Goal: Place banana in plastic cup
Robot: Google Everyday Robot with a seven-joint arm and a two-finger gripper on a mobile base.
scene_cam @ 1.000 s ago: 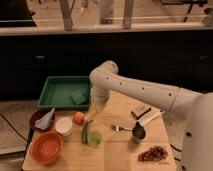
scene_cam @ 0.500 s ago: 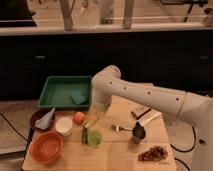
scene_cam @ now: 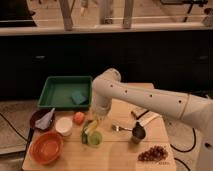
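The gripper is held just above the plastic cup on the surface. The banana is seen beneath it. Its grasp cannot be told.

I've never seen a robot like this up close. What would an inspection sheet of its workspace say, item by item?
Surface: pale wooden table, most items on its left half.
Job's things: small pale yellow banana just above the translucent light-green plastic cup; whether it is inside cannot be told.
Clutter: green rectangular tray holding a blue-green sponge; orange bowl; white round container; dark metal cup; dark green elongated vegetable.
Grippers: gripper at the white arm's end, low over banana and cup.
Cables: dark cable on the floor, left.
Surroundings: dark cabinet fronts behind the table.
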